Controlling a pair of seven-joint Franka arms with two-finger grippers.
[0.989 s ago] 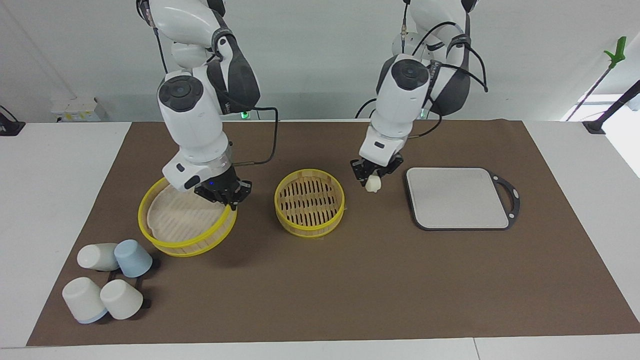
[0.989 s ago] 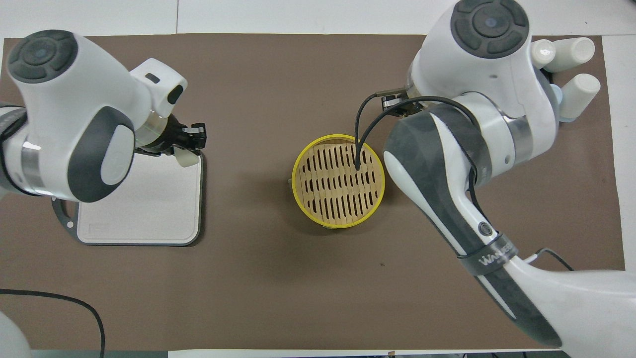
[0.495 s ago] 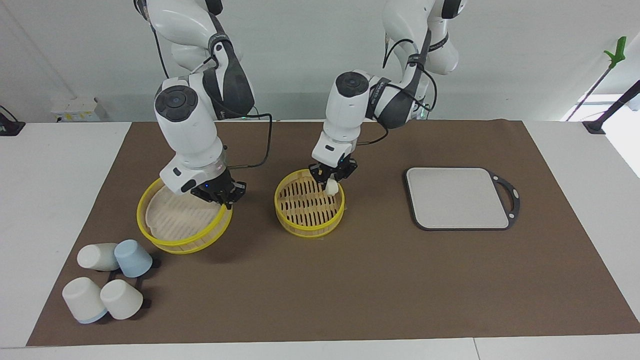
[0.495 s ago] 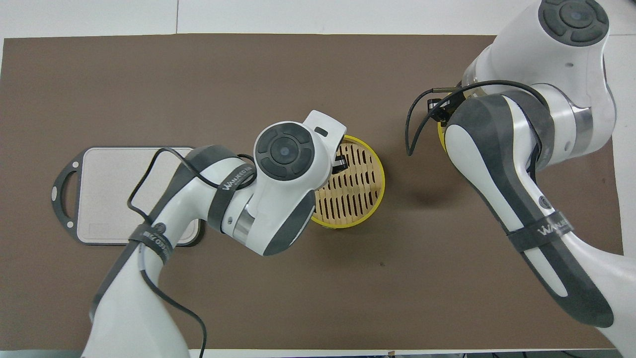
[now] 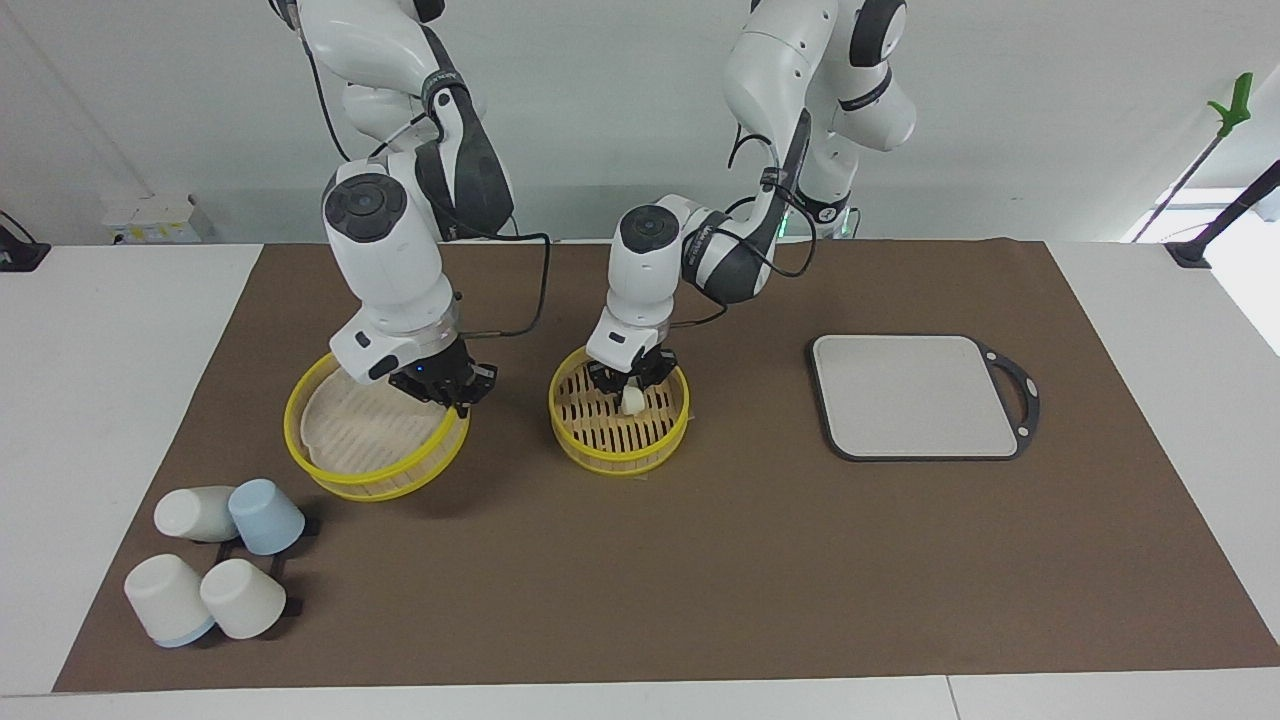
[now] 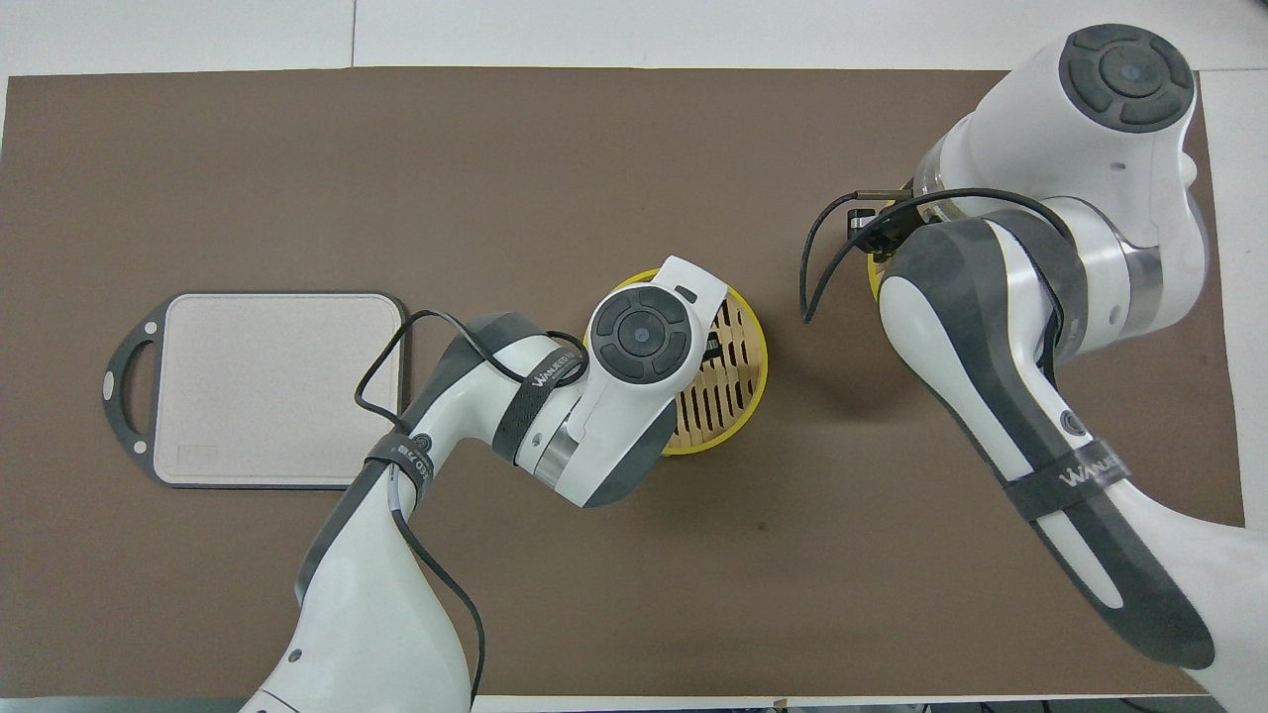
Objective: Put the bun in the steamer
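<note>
Your left gripper (image 5: 630, 385) is clenched on the bun (image 5: 633, 400), low inside the steamer (image 5: 618, 440) over its slatted floor. Your right gripper (image 5: 446, 392) grips the lid (image 5: 370, 475) by its rim, tilted beside the steamer.

Steamer (image 5: 619, 437) mid-table, bun (image 5: 633, 400) inside it; lid (image 5: 372, 440) toward right arm's end, board (image 5: 915, 397) toward left arm's end; cups (image 5: 215, 565) beside lid.
</note>
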